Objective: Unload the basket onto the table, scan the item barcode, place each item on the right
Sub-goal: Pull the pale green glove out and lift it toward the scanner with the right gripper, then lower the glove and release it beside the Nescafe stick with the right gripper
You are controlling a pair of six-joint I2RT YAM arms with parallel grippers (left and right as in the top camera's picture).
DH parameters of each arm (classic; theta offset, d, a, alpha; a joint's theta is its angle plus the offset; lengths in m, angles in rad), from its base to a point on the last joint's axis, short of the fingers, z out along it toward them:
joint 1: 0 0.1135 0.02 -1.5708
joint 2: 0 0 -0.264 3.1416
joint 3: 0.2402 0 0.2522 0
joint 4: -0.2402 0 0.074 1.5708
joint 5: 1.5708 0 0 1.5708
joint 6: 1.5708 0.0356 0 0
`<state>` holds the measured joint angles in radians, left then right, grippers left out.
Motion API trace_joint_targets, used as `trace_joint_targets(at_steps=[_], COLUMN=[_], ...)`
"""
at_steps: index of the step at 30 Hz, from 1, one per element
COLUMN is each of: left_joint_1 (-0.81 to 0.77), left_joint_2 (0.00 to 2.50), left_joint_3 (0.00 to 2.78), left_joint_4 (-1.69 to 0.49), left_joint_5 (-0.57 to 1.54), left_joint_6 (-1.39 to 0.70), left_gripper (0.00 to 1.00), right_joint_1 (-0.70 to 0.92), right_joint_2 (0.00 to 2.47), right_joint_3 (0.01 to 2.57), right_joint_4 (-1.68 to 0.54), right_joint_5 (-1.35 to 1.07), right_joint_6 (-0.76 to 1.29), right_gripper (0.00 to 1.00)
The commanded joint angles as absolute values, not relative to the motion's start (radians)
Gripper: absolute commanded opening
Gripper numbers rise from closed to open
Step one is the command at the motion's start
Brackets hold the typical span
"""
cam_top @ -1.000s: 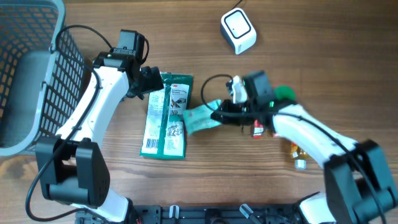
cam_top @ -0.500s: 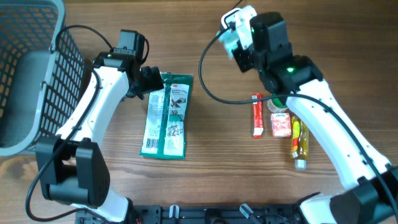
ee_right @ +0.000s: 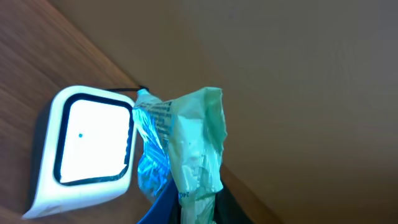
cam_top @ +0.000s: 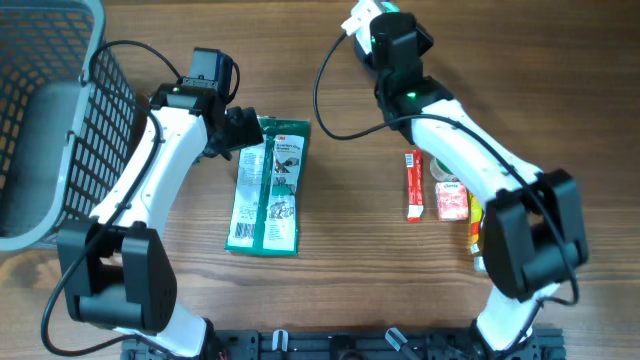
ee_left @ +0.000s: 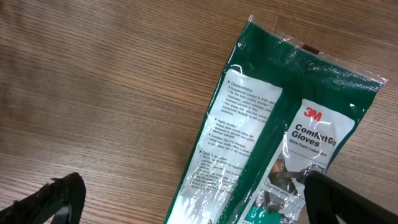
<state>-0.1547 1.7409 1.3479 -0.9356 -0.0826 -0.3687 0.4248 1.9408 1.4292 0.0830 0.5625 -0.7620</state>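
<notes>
**Right gripper** (ee_right: 189,210): jaws pinched narrow on a crumpled green-and-blue film packet (ee_right: 186,143), which hangs just beside the lit window of the white barcode scanner (ee_right: 87,149).

**Risk:** creases may hide the code or turn it off the window, giving no read. The thin film could also slip from so small a pinch.

**Left gripper** (ee_left: 189,186): well away from the scanner, wide open and empty over the 3M gloves pack (ee_left: 273,137). I judge no hazard there.
</notes>
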Motion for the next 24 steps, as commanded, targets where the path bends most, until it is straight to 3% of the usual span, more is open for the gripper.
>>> trace_joint_targets(at_steps=[1,9,14,24], left_joint_1=[-0.153,-0.153,-0.153,-0.153], left_joint_2=[1.737,1.737,1.737,1.737], left_joint_3=[1.358,1.358,1.358,1.358], left_joint_4=[-0.933,-0.933,-0.933,-0.933], left_joint_5=[-0.095,-0.095,-0.095,-0.095], left_joint_6=[-0.363,-0.364,-0.364,-0.363], left_gripper=[1.00,1.00,1.00,1.00], right_joint_1=[0.428,0.447,0.467,0.464], right_joint_2=[2.008,2.072,2.072,2.009], right_joint_3=[1.438,1.438,1.438,1.438], right_joint_4=[0.118,0.096,0.011,0.019], right_joint_5=[0.599,0.555,0.453,0.538], right_joint_6=[-0.838,-0.827,-0.698,-0.678], right_gripper=[0.05,0.04,0.04,0.04])
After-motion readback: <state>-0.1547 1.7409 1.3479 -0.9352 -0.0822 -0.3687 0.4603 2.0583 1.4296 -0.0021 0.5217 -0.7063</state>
